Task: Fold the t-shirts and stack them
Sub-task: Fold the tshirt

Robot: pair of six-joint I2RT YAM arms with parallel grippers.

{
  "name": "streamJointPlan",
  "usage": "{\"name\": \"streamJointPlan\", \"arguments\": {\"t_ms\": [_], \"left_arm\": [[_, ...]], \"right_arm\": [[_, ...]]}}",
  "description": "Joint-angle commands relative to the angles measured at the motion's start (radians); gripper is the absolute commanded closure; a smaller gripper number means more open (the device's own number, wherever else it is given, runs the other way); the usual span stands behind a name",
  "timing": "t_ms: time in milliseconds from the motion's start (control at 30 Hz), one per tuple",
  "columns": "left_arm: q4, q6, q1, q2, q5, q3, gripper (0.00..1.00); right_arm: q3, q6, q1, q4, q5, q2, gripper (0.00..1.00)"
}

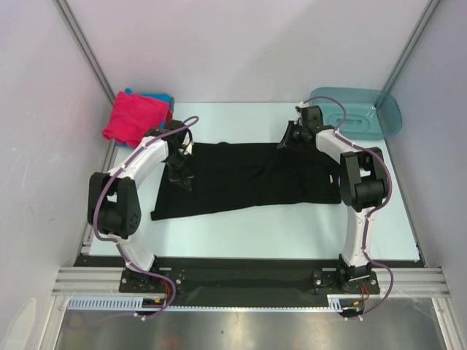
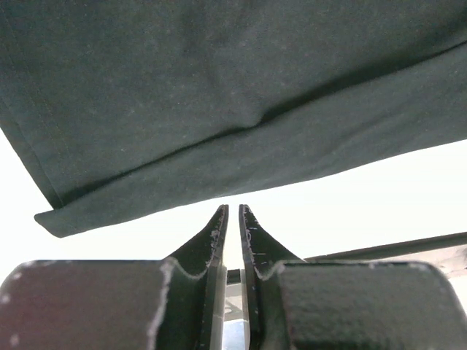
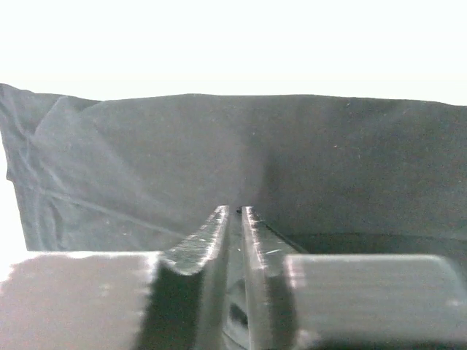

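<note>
One by one logged the shirts. Found black shirt (image 1: 248, 182) spread flat across middle of table (image 1: 292, 233), already doubled into a long band with a slanting near edge. Found pink shirt (image 1: 131, 117) folded at far-left corner on top of blue shirt (image 1: 155, 97), with a strip of red shirt (image 1: 169, 117) beside it, well apart from the black one. Saw left gripper (image 1: 179, 166) low over band's left part and right gripper (image 1: 290, 136) at its far edge, right of middle, near teal basin (image 1: 357, 109). Judged them posted apart to take the cloth together for the next fold. Read left fingers as almost closed, saw pale table through the thin slit, hem just ahead, nothing pinched. Read right fingers as equally narrow; could not tell whether cloth sat between. Noted fabric matte, limp, lightly creased; spotted no print.
</note>
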Motion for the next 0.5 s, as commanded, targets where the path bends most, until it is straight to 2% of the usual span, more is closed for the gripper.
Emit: {"name": "streamJointPlan", "arguments": {"t_ms": [0, 33, 100, 133, 167, 267, 467], "left_arm": [[-0.004, 0.010, 0.007, 0.002, 0.012, 0.015, 0.86], [-0.005, 0.010, 0.007, 0.004, 0.012, 0.013, 0.86], [-0.004, 0.011, 0.007, 0.007, 0.015, 0.012, 0.86], [-0.004, 0.011, 0.007, 0.008, 0.020, 0.010, 0.86], [-0.004, 0.013, 0.007, 0.010, 0.021, 0.009, 0.86], [-0.004, 0.014, 0.007, 0.010, 0.023, 0.009, 0.86], [-0.001, 0.014, 0.007, 0.011, 0.030, 0.010, 0.86]], "right_arm": [[0.050, -0.017, -0.006, 0.005, -0.011, -0.009, 0.94], [0.050, -0.020, -0.006, 0.006, -0.012, -0.013, 0.99], [0.052, -0.034, -0.006, -0.008, -0.008, -0.026, 1.00], [0.046, -0.038, -0.008, -0.032, 0.000, -0.034, 0.97], [0.039, -0.044, -0.008, -0.044, 0.021, -0.057, 0.78], [-0.043, -0.061, -0.020, -0.066, 0.092, -0.127, 0.61], [-0.195, -0.107, -0.048, -0.186, 0.337, -0.298, 0.59]]}}
